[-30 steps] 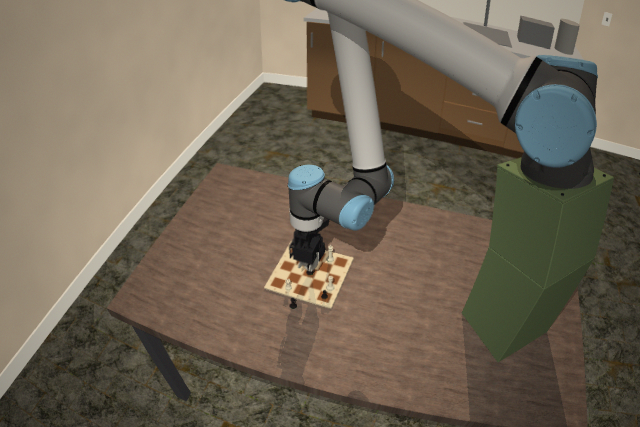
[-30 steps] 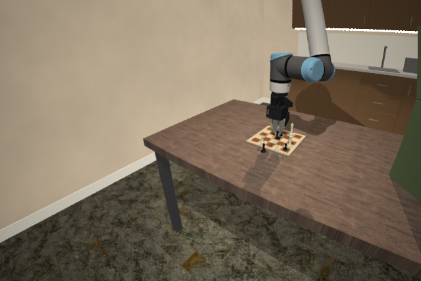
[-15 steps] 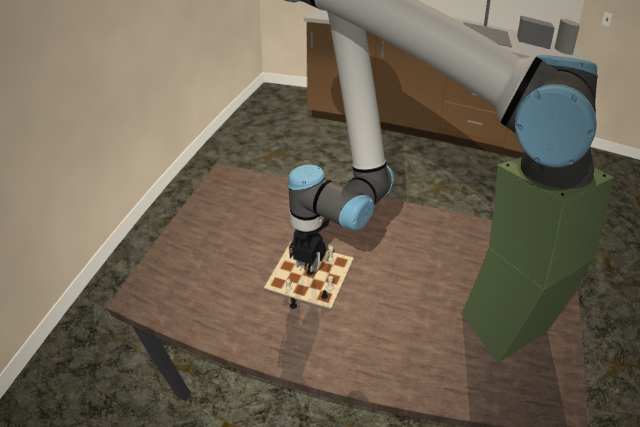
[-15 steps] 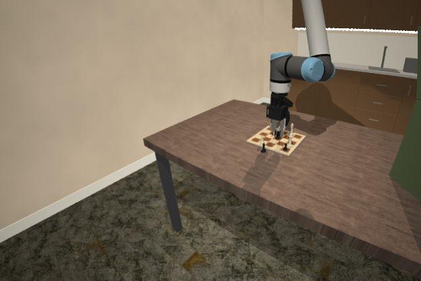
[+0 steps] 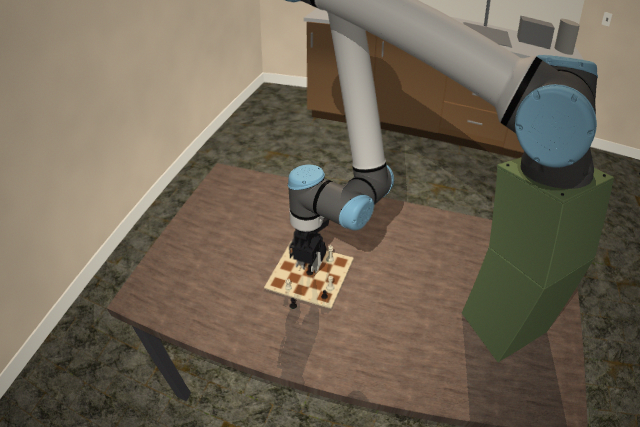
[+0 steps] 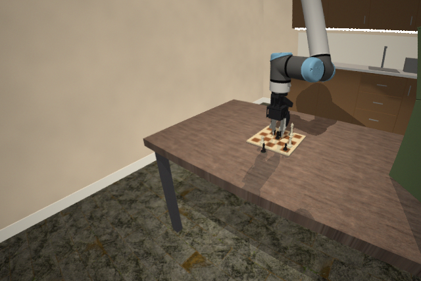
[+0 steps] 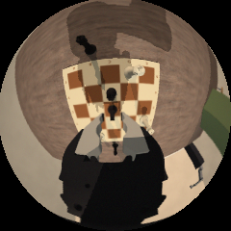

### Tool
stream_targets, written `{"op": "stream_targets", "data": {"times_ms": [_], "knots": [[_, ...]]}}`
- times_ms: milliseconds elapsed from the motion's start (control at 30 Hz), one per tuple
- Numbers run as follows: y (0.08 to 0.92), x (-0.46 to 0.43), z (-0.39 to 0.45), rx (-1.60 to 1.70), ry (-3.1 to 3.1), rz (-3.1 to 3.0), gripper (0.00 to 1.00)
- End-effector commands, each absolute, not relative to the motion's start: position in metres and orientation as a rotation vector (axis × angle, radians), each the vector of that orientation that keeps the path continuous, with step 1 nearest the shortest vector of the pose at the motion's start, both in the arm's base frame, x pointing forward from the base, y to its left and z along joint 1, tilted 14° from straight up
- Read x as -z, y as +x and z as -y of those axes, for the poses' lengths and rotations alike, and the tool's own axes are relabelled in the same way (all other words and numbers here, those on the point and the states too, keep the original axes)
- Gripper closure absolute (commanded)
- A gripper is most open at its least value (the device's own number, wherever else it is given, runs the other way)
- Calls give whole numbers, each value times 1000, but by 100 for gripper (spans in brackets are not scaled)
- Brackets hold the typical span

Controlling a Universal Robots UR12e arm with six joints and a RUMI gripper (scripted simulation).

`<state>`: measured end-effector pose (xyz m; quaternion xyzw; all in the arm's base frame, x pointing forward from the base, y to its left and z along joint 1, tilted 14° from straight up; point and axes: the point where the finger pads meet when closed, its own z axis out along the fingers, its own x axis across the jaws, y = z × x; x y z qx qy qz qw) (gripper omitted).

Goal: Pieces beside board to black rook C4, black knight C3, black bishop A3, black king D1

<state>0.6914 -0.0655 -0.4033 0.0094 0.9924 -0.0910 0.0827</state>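
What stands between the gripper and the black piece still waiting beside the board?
Nothing blocks a raised path. The open gripper straddles another black piece on the board, and a white pawn stands close beside the direct line to the waiting piece.

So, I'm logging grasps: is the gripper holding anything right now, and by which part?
The gripper holds nothing. Its fingers stand open on either side of a black piece standing on the board.
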Motion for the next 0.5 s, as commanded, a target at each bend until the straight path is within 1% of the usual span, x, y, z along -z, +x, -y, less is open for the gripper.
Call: {"op": "stream_targets", "data": {"times_ms": [0,467], "knots": [[691,400,65,272,28,-2962,78],[683,348,55,272,28,-2962,78]]}}
